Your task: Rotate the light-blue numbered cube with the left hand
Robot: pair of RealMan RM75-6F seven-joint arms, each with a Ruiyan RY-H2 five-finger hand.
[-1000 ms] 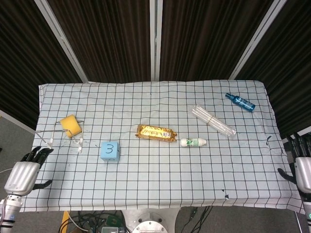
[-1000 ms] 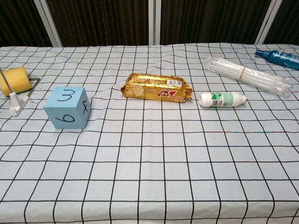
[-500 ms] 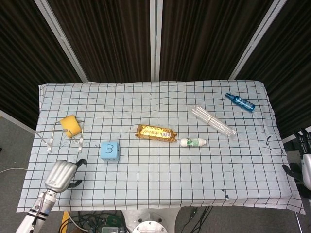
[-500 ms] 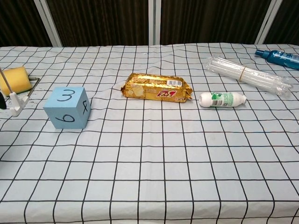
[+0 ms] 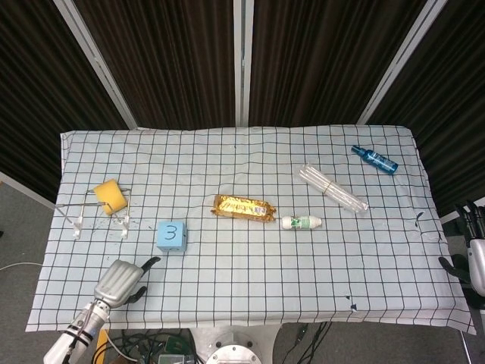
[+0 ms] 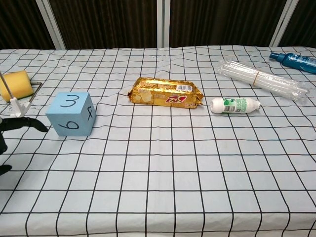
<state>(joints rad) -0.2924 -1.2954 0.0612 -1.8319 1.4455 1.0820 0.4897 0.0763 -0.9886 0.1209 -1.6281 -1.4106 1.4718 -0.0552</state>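
Note:
The light-blue cube (image 5: 171, 236) sits on the checked cloth left of centre, with a 3 on its top face; the chest view shows the cube (image 6: 71, 113) with a 6 on its front. My left hand (image 5: 121, 281) hovers over the near-left part of the table, short of the cube and to its left, holding nothing, fingers apart. A dark fingertip (image 6: 30, 124) of it reaches toward the cube at the chest view's left edge, without touching. My right hand (image 5: 474, 258) hangs off the table's right edge, partly cut off by the frame.
A yellow sponge (image 5: 111, 196) in a wire rack (image 5: 79, 222) stands behind the hand at the left. A gold snack packet (image 5: 242, 207), a small white bottle (image 5: 301, 222), a clear straw bundle (image 5: 332, 188) and a blue spray bottle (image 5: 374, 159) lie to the right.
My left hand has come in from beyond the table's left edge to the near-left of the cloth, closing on the cube. The cube and the right hand have stayed put.

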